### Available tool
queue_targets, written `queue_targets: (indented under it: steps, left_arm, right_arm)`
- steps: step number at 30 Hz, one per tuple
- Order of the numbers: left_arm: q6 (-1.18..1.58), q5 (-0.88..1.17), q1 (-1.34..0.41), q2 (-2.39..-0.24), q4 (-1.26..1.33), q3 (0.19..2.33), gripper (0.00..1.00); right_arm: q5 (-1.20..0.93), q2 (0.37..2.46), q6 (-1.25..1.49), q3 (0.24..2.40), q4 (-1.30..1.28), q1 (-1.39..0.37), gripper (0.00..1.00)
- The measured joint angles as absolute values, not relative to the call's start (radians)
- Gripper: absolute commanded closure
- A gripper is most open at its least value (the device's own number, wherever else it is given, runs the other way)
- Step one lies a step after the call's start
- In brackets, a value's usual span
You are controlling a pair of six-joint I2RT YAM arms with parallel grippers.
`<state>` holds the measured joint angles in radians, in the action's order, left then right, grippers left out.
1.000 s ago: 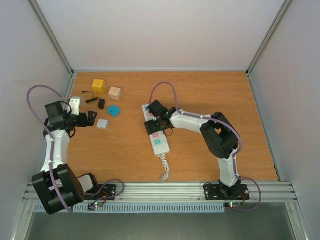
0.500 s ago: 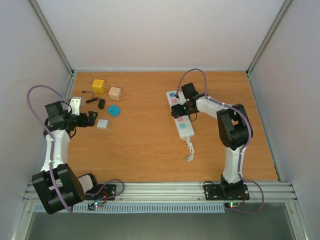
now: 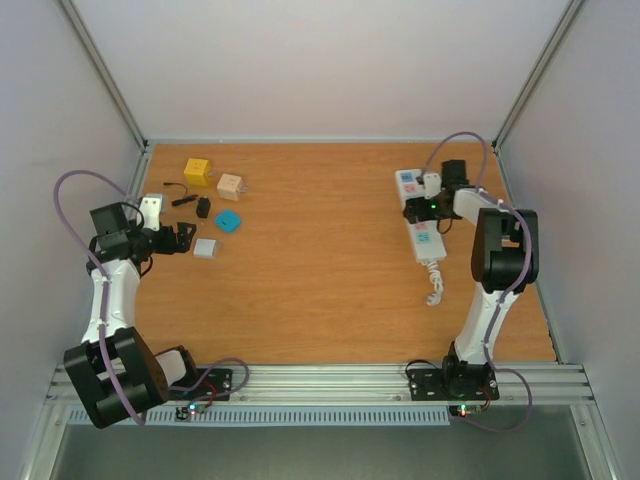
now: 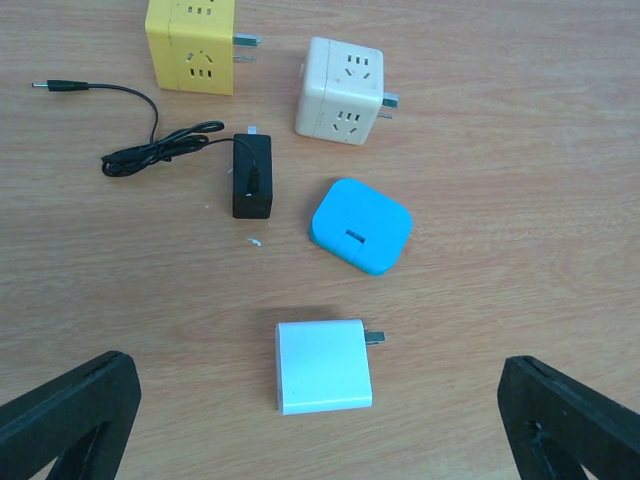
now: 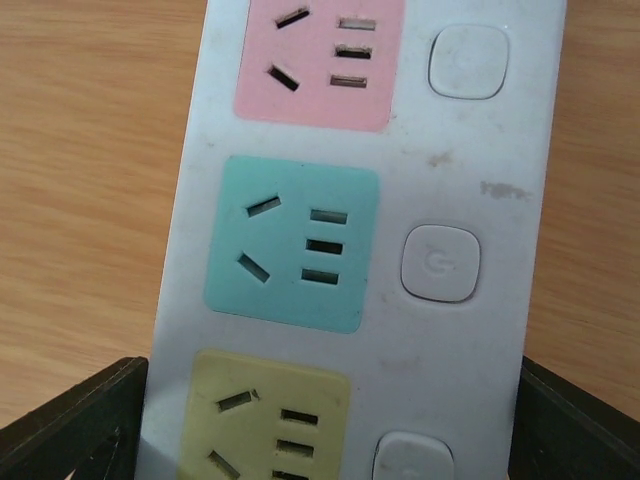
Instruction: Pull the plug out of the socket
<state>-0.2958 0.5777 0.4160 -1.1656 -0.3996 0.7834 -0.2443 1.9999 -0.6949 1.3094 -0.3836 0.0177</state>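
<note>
The socket, a long white power strip (image 3: 420,222), lies at the right of the table with its short white cord (image 3: 434,286) trailing toward me. My right gripper (image 3: 426,208) is shut across its width. In the right wrist view the strip (image 5: 470,170) fills the frame, with my black fingers (image 5: 75,425) against both long edges. The pink, teal and yellow outlets seen there hold no plug. My left gripper (image 3: 183,238) is open at the far left, above a loose white plug (image 4: 322,366).
Near the left gripper lie a yellow cube adapter (image 4: 192,42), a beige cube adapter (image 4: 340,90), a black adapter (image 4: 252,176) with a thin cord and a blue plug (image 4: 361,226). The metal frame wall runs close behind the right arm.
My right gripper has carried the power strip from the table's middle far to the right and a little back. The left arm and the loose plugs have not moved.
</note>
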Motion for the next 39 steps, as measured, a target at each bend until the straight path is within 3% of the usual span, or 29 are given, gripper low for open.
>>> queue_targets:
  steps: [4, 12, 18, 29, 39]
  left_arm:
    - [-0.296, 0.576, 0.416, -1.166, -0.4, 0.783, 0.0]
    - [-0.295, 0.577, 0.416, -1.192, -0.4, 0.783, 0.0]
    - [-0.295, 0.579, 0.416, -1.194, -0.4, 0.783, 0.0]
    - [-0.314, 0.567, 0.416, -1.2, -0.421, 0.814, 0.0]
    - [-0.364, 0.56, 0.403, -1.328, -0.527, 1.068, 0.0]
  right_arm:
    - [-0.268, 2.003, -0.789, 1.316, -0.391, 0.22, 0.16]
    - [-0.312, 2.037, -0.884, 1.37, -0.433, 0.335, 0.13]
    - [-0.321, 2.051, -0.938, 1.404, -0.473, 0.362, 0.02]
    - [-0.312, 2.082, -0.942, 1.605, -0.672, 0.4, 0.01]
    - [-0.435, 2.079, -0.865, 1.903, -0.851, 0.355, 0.01]
